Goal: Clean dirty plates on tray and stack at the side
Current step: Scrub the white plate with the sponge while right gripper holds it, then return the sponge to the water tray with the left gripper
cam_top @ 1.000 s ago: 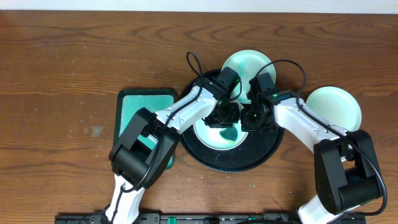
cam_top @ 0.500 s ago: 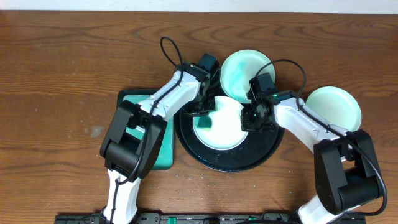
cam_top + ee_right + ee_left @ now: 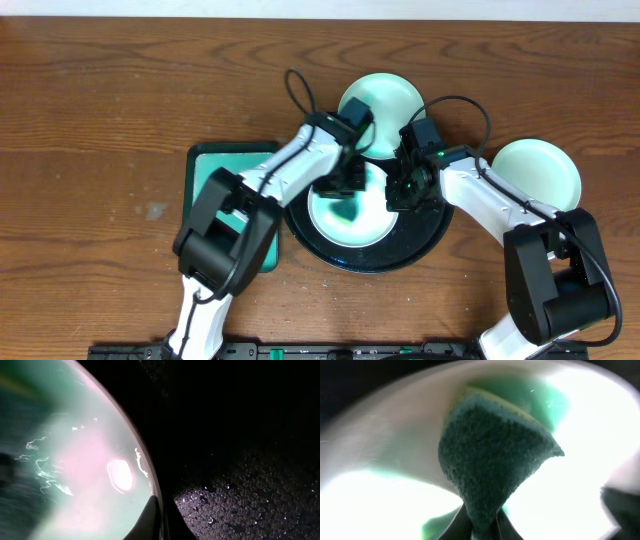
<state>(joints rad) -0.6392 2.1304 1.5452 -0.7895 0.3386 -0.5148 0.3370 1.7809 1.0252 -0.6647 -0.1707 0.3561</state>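
A pale green plate (image 3: 335,222) lies on the round black tray (image 3: 420,245) at the table's middle. My left gripper (image 3: 348,188) is shut on a dark green sponge (image 3: 495,455) and presses it on the plate (image 3: 380,495). My right gripper (image 3: 402,192) is shut on the plate's right rim (image 3: 145,472), one finger inside and one outside. A second pale green plate (image 3: 380,98) rests against the tray's far edge. A third pale green plate (image 3: 540,170) sits on the table at the right.
A green rectangular tray (image 3: 215,175) lies left of the black tray, partly under my left arm. The black tray's wet surface (image 3: 240,460) fills the right of the right wrist view. Brown wooden table (image 3: 100,120) all round.
My left gripper with the sponge swept from the plate's middle to its left side and back toward the middle. The far plate shifted slightly left. My right gripper stayed on the rim.
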